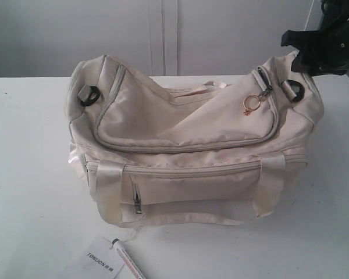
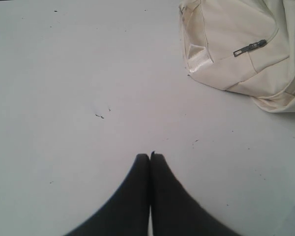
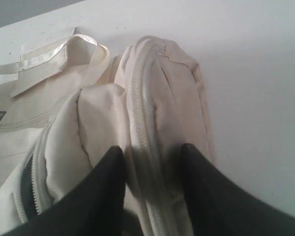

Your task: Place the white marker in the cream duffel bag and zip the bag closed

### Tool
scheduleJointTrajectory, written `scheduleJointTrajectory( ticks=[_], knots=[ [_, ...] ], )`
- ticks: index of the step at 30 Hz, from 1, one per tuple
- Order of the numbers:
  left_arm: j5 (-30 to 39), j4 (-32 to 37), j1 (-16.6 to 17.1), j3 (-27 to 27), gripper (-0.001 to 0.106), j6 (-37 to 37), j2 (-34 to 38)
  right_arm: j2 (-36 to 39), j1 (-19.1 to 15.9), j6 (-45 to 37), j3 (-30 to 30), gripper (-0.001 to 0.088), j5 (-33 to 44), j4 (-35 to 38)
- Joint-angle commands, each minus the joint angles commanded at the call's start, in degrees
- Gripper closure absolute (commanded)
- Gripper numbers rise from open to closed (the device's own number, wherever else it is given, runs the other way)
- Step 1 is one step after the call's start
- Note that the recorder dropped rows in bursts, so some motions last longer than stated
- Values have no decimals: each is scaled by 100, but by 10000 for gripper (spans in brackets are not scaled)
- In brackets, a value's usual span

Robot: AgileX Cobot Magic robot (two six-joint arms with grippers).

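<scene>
White desk [image 1: 35, 203] fills the room's front. The white marker lies on the desk in front of the cream duffel bag [image 1: 186, 145] in the middle. The zip looks shut up to the gold ring pull [image 1: 250, 103]. A small gap there cannot be ruled out. The right claw [image 3: 152, 150] is held apart around the bag's end seam. The left claw [image 2: 150, 156] is pressed together over bare desk. Next, the zip end should be checked.

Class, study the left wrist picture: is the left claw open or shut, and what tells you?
Shut. The left claw has its two dark fingers meeting at the tips, nothing between them, over the white table.
</scene>
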Motion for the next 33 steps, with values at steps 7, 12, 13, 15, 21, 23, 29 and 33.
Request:
scheduleJointTrajectory(
  ticks=[7, 12, 13, 15, 21, 23, 29, 33],
  knots=[
    [0, 0, 0, 0, 1053, 0, 0, 0, 0, -121, 0, 868, 174, 127],
    [0, 0, 0, 0, 1053, 0, 0, -46, 0, -210, 0, 868, 312, 439],
    [0, 0, 0, 0, 1053, 0, 0, -57, 0, -210, 0, 868, 350, 505],
    [0, 0, 0, 0, 1053, 0, 0, -106, 0, -210, 0, 868, 362, 587],
    [0, 0, 0, 0, 1053, 0, 0, -213, 0, -200, 0, 868, 372, 585],
    [0, 0, 0, 0, 1053, 0, 0, -245, 0, -200, 0, 868, 371, 585],
    [0, 0, 0, 0, 1053, 0, 0, -245, 0, -200, 0, 868, 371, 585],
    [0, 0, 0, 0, 1053, 0, 0, -244, 0, -200, 0, 868, 360, 585]
  ],
)
